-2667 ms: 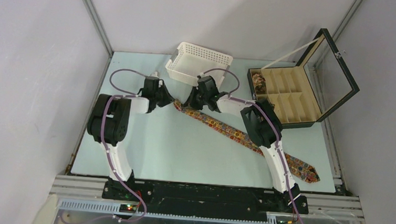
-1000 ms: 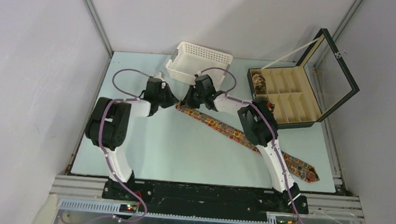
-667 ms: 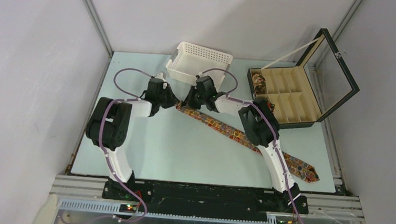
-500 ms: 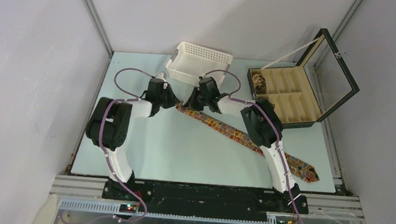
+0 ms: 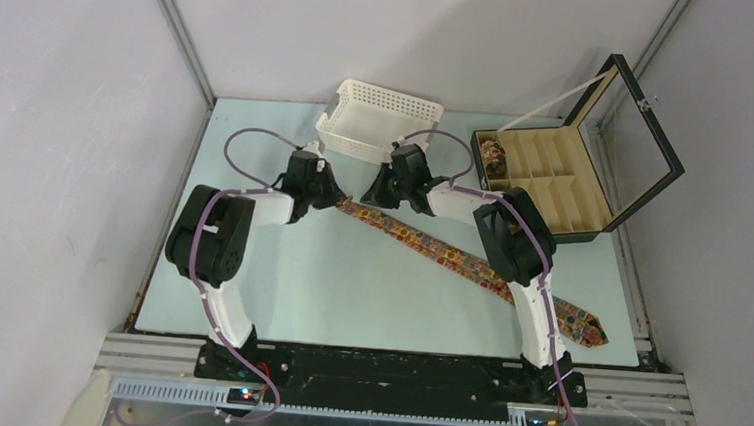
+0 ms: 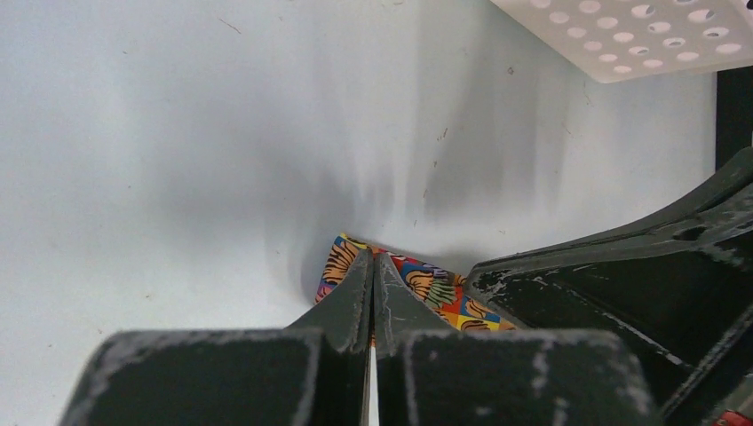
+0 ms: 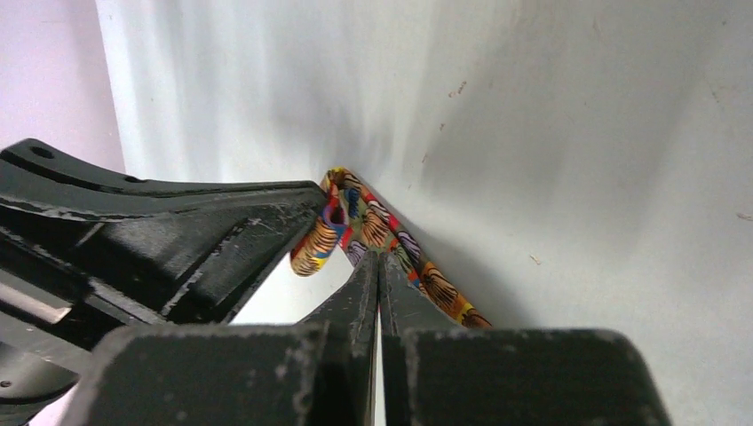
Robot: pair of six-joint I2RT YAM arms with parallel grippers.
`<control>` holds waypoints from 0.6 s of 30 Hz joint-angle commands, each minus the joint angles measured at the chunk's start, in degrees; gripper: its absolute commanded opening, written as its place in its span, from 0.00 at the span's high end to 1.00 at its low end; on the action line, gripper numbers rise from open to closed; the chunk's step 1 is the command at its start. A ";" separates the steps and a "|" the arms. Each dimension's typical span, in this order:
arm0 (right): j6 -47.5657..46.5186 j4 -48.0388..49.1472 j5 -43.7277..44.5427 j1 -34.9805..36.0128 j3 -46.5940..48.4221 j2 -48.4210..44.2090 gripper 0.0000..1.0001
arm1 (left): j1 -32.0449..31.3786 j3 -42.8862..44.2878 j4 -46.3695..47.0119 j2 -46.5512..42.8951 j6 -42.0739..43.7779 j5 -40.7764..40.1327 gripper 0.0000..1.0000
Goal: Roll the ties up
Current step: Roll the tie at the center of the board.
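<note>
We found one tie lying slantwise across the table, wide end near the right front corner, narrow end just before the white perforated basket. There the left gripper and right gripper met, each with fingers pressed together at the curled tip. We could not tell whether cloth was nipped. A coiled tie sat in the open box.

The top external camera looks steeply down from above and behind the arm bases (they line the bottom of its frame) and takes in the whole table. The left wrist camera sits very close behind the left gripper, facing along it at the tabletop. The right wrist camera does likewise behind the right gripper. All three views share the narrow end of the tie.
</note>
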 commanded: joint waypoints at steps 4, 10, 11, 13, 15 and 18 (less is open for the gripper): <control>-1.39 3.14 -0.95 -0.64 -0.73 -4.64 1.00 | -2.15 2.80 -2.63 -1.54 4.09 -2.91 1.00; -0.45 4.73 -4.45 -0.74 -0.21 -3.34 1.00 | -3.43 3.92 -4.31 -0.33 5.34 -4.83 1.00; -0.32 4.74 -5.22 -0.69 0.05 -3.10 1.00 | -3.55 4.03 -4.54 -0.18 5.61 -5.02 1.00; -0.14 4.87 -6.13 -0.75 0.66 -2.21 1.00 | -3.75 4.45 -5.20 0.31 5.85 -5.60 1.00; 0.04 5.01 -6.38 -0.68 0.75 -1.68 1.00 | -3.87 4.60 -5.48 0.62 6.03 -5.90 1.00; 0.14 5.02 -6.65 -0.53 0.86 -1.08 1.00 | -4.00 5.06 -5.95 1.17 6.25 -6.26 1.00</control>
